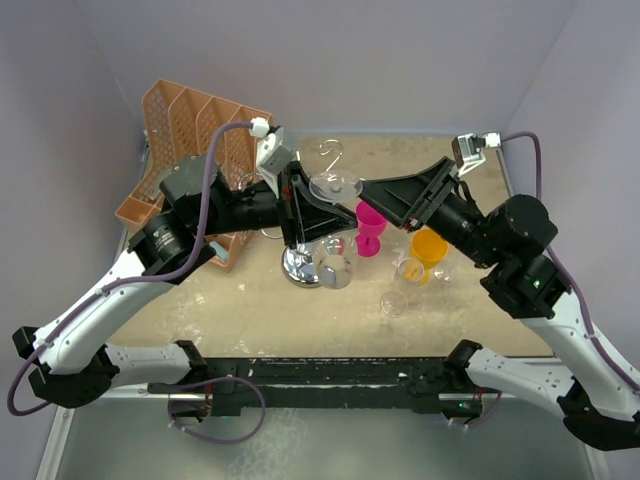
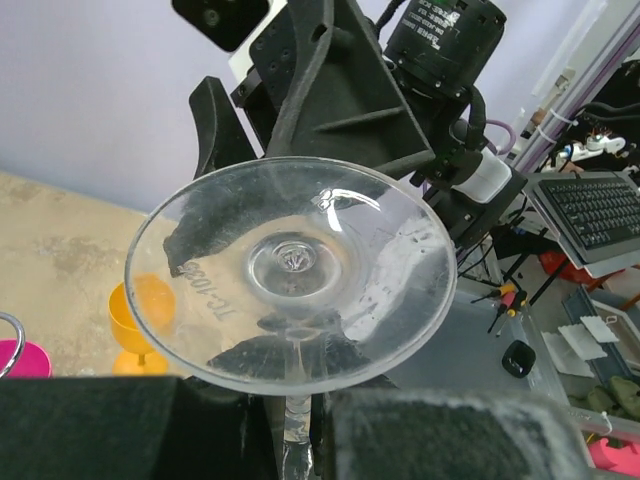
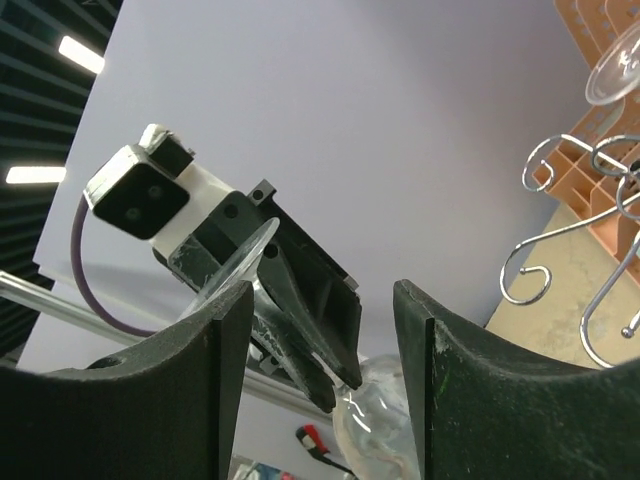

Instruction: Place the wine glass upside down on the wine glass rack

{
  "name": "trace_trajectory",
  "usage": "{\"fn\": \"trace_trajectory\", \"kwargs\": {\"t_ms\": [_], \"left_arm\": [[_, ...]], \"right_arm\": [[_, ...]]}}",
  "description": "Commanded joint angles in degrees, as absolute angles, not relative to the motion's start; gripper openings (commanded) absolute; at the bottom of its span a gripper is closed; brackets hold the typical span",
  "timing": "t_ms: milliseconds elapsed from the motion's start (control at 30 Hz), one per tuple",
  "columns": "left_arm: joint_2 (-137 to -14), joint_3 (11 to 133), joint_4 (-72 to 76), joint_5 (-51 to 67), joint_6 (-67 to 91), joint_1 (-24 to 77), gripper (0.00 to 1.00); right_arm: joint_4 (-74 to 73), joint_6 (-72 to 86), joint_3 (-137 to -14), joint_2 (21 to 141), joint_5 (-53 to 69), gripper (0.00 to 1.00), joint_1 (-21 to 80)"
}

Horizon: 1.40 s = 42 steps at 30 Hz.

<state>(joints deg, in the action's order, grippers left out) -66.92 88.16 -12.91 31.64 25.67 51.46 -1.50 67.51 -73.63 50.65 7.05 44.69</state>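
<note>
Clearly the job is only partly done. The left gripper (image 2: 295, 432) is clamping its jaws on the stem of the wine glass (image 2: 290, 272). The glass is riding in the air with its foot turned up and its bowl hanging toward the tabletop (image 1: 250, 300), so the inverting is looking finished.

What is remaining, as I am judging it, is the hanging itself. In the top view the foot is hovering just beside the upper scrolls of the wine glass rack (image 1: 299, 266), at about 1 o'clock from the rack's shiny base, and no wire is carrying it yet. The right gripper (image 3: 320, 300) is waiting at 3 o'clock of the glass, its jaws spread wide with nothing between them.

A pink cup (image 1: 370, 225) and an orange cup (image 1: 430, 245) are standing at 3 to 4 o'clock of the rack. Another clear glass (image 1: 395, 298) is sitting at 4 o'clock, and the orange file organizer (image 1: 190, 130) is lying at 10 o'clock.

As for writing, the left wrist view is showing raised characters on the foot, at 9 o'clock of its centre. They are seeming to read "TC-108", followed by a character I cannot make out. No other label is legible.
</note>
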Motion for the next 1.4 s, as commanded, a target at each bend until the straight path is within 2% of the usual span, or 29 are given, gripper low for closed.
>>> {"fn": "trace_trajectory", "kwargs": {"t_ms": [0, 400, 833, 1100, 1367], "left_arm": [[-66.5, 88.1, -8.2, 33.3, 21.4, 52.0, 0.00], [-67.5, 87.4, -10.5, 32.7, 12.5, 52.0, 0.00], [-68.1, 82.4, -7.2, 33.4, 3.1, 52.0, 0.00], [-67.5, 79.7, -3.4, 34.2, 3.3, 52.0, 0.00], [-68.1, 79.8, -2.6, 34.3, 2.9, 52.0, 0.00]], "right_arm": [[-5.1, 71.4, -76.8, 50.2, 5.7, 0.59, 44.8], [-8.0, 72.8, -76.6, 44.2, -0.3, 0.58, 44.9], [-19.4, 63.3, -84.6, 51.6, 3.3, 0.53, 44.8], [-26.6, 61.1, -86.0, 50.9, -3.7, 0.52, 44.9], [-22.4, 59.2, -83.7, 51.7, 4.5, 0.43, 44.8]]}}
